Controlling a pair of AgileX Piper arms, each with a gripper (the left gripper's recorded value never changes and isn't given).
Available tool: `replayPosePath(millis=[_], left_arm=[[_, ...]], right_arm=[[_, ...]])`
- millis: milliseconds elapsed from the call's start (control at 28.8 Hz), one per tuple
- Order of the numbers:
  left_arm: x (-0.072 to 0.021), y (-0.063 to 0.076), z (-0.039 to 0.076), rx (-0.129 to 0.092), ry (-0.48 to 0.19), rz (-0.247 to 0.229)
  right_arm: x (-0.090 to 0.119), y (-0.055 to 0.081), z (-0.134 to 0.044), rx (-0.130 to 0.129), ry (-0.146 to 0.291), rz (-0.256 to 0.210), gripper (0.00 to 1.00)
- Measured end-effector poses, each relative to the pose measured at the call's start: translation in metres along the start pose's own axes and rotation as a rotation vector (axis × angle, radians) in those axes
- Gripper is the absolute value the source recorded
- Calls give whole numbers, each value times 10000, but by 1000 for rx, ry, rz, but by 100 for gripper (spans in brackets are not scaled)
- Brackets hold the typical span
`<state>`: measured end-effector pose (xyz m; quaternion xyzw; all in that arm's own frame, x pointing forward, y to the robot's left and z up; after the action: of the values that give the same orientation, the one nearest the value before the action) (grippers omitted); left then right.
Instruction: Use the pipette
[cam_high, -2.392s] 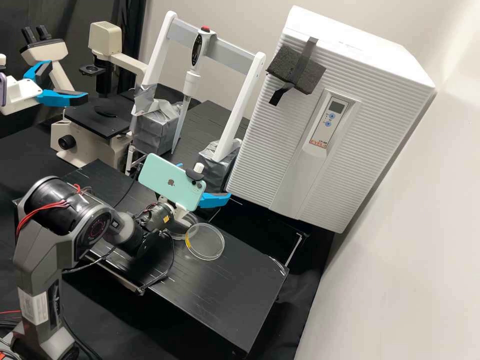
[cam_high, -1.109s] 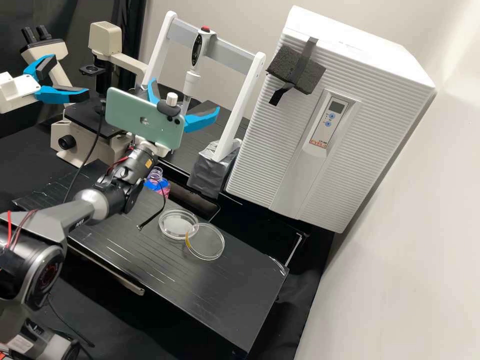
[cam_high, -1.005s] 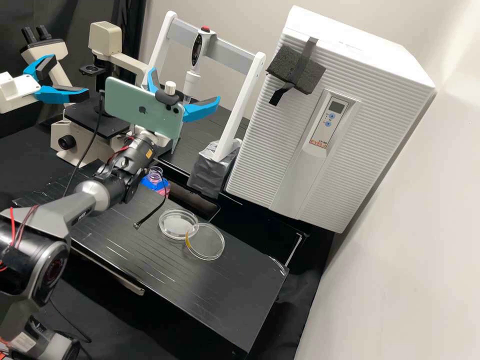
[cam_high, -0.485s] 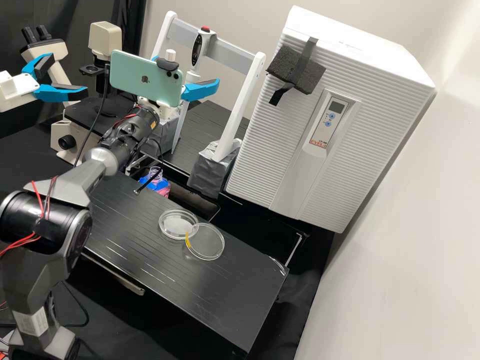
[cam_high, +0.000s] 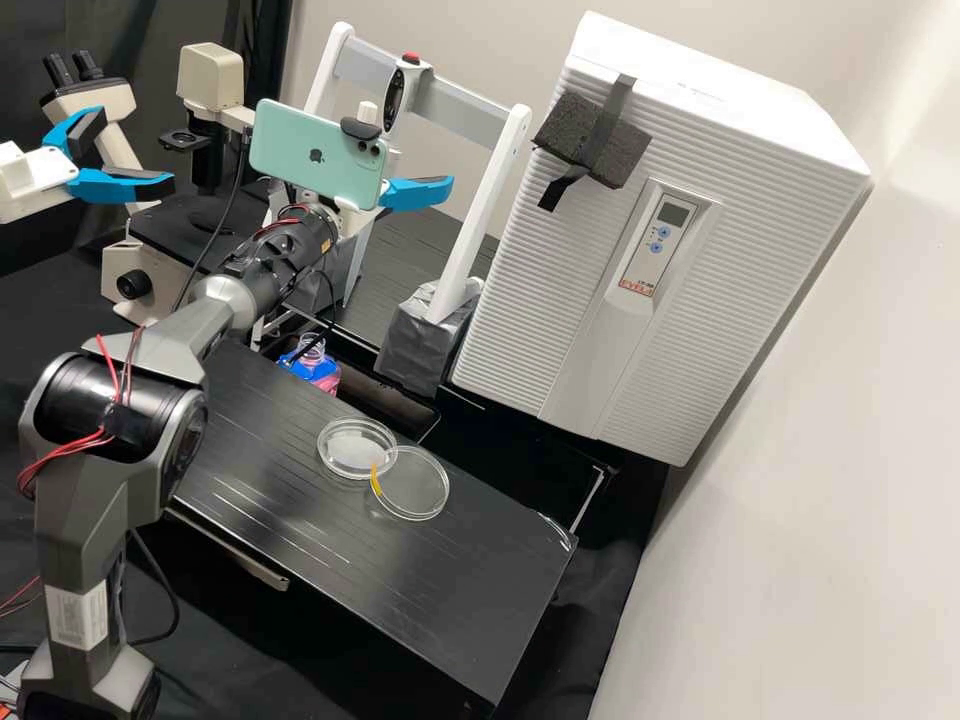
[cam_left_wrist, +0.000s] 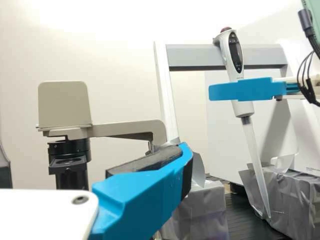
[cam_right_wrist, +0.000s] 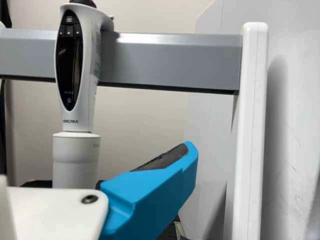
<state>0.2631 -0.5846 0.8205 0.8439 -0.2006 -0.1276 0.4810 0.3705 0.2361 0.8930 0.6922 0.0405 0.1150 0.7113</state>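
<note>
The white and black pipette (cam_high: 394, 96) hangs upright on the grey bar of its white rack (cam_high: 470, 105), its long tip pointing down. My right gripper (cam_high: 388, 178), with a green phone clamped on its wrist, is raised to the pipette's lower body and is shut. One blue finger (cam_high: 418, 190) shows to the right of the pipette; the other is hidden behind the phone. In the right wrist view the pipette (cam_right_wrist: 76, 85) is close ahead, beside a blue finger (cam_right_wrist: 155, 187). My left gripper (cam_high: 108, 155) is open at the far left by the microscope.
Two clear petri dishes (cam_high: 356, 447) (cam_high: 410, 482) lie on the black platform (cam_high: 420, 590). A small bottle of pink liquid (cam_high: 316, 366) stands behind it. A microscope (cam_high: 170, 255) is at the back left and a large white machine (cam_high: 660, 240) at the right.
My right arm has risen from low over the petri dishes to the pipette on the rack, its gripper now shut. The left gripper has hardly moved.
</note>
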Motion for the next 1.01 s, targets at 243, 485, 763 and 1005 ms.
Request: replayPosePath(millis=[243, 485, 763, 1005], left_arm=[[0, 0, 0, 0, 0, 0], [0, 0, 0, 0, 0, 0], [0, 0, 0, 0, 0, 0], [0, 0, 0, 0, 0, 0]], right_arm=[[2, 5, -5, 0, 1, 2, 0], [5, 14, -14, 1, 4, 4, 0], [5, 14, -14, 1, 4, 4, 0], [5, 14, -14, -7, 4, 4, 0]])
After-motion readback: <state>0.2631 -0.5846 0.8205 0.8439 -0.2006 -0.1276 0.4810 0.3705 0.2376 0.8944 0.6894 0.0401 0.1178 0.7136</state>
